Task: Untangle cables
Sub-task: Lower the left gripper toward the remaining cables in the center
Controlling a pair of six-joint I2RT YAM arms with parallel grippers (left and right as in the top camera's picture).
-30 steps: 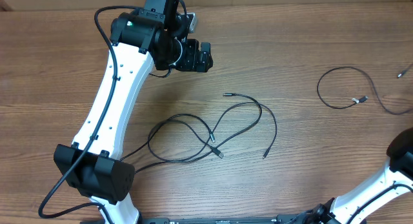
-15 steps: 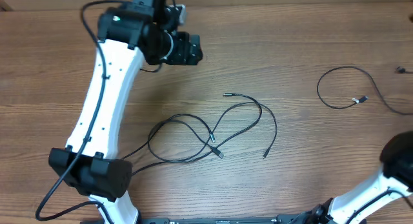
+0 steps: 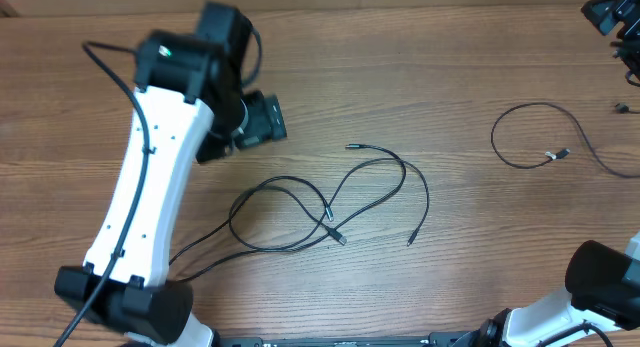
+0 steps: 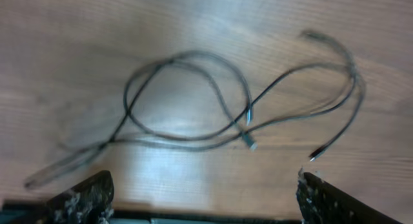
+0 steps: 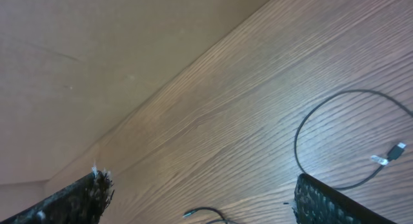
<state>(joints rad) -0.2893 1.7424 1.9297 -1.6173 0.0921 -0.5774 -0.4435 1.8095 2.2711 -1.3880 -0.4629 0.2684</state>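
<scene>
Overhead view: tangled cables (image 3: pixel 327 209) in the middle of the table (image 3: pixel 450 67), one loose cable (image 3: pixel 540 105) far right. Left gripper (image 4: pixel 204 179) spread wide, holding nothing; right gripper (image 5: pixel 201 177) too. Go down slowly, pinch the bundled cables at the left of the tangle.

Brown wood-grain table (image 3: pixel 470 287), grain running left to right in the overhead view, with a pale glare patch in the left wrist view. Beyond its far edge, a plain beige surface (image 5: pixel 97 50), meeting the tabletop along a straight line.
</scene>
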